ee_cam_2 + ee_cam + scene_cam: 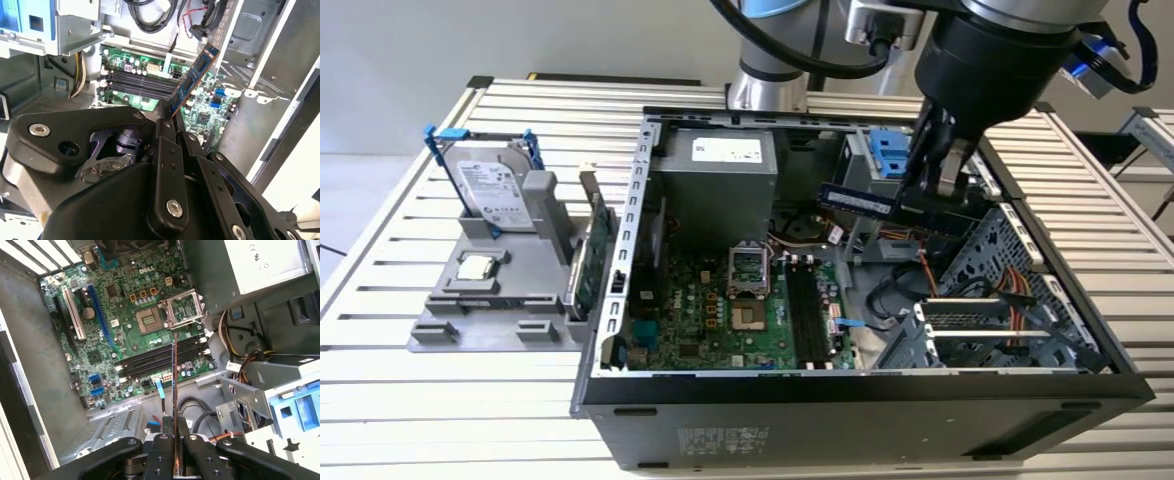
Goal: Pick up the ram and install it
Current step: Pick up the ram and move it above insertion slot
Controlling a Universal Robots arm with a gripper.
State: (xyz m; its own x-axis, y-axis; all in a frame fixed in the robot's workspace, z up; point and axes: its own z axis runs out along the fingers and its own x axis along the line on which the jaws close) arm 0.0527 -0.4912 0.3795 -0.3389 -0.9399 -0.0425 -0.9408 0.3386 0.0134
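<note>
The ram (861, 203) is a thin bluish-green stick with dark chips, held level above the open computer case (854, 400), over its right half in the exterior view. My gripper (931, 183) is shut on it near its middle. In the first wrist view the ram (174, 385) shows edge-on, rising from between the black fingers (161, 440), with the motherboard's dark memory slots (160, 357) far below it. In the second wrist view the ram (192, 82) sticks out at a slant from the gripper (170, 122), above the memory slots (135, 82). The stick hangs well above the board.
A grey power supply (714, 165) and a blue drive bay (887, 150) stand at the case's back. A metal drive cage (987, 300) with cables fills its right side. On the exterior view's left, a grey fixture (494, 320) holds a hard drive (494, 195), a processor (478, 267) and a green expansion card (594, 255).
</note>
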